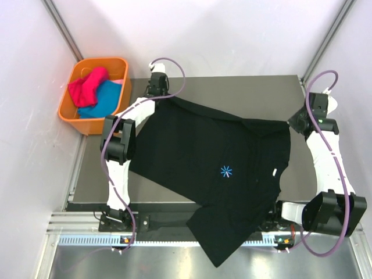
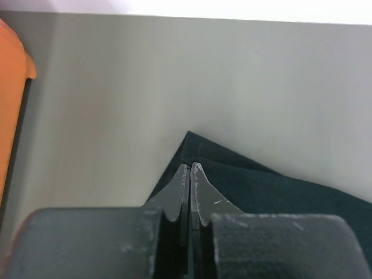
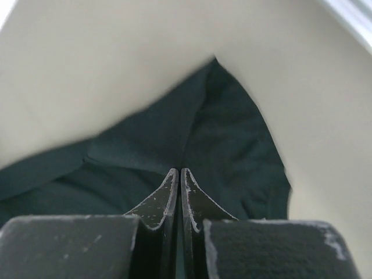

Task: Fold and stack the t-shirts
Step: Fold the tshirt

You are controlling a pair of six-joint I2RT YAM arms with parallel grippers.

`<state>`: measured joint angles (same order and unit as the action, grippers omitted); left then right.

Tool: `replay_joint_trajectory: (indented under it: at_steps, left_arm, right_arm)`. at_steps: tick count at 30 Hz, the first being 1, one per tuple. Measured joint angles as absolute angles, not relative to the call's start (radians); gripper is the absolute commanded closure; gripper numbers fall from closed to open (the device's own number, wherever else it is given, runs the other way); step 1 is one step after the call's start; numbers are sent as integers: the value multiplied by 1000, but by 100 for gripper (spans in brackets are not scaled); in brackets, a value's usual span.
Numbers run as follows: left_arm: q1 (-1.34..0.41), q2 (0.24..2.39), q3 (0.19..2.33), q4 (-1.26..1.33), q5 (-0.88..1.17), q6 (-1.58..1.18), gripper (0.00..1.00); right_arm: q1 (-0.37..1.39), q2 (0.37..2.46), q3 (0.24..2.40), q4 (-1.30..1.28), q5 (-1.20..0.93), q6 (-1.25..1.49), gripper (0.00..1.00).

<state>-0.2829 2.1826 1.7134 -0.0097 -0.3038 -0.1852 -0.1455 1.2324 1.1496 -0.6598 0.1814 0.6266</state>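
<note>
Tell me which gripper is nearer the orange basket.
Left. The left gripper is beside the basket, on the black shirt corner; the right gripper holds the opposite corner, far from it.

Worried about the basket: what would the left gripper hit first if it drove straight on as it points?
Not the orange basket, which lies off to its left. The left gripper, shut on a corner of the black t-shirt, faces bare table, then the pale wall; likely the table first, depth unclear.
</note>
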Motion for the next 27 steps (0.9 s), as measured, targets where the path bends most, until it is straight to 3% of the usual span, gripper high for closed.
replay_joint_trajectory:
  at_steps: [12, 27]
  left_arm:
    - [-262, 2173, 1715, -225, -226, -181, 100]
    - [-226, 2173, 1781, -403, -240, -186, 100]
  right_arm:
    - [-133, 1110, 1059, -917, 151, 620, 100]
    - [-133, 1077, 1038, -1021, 77, 577, 100]
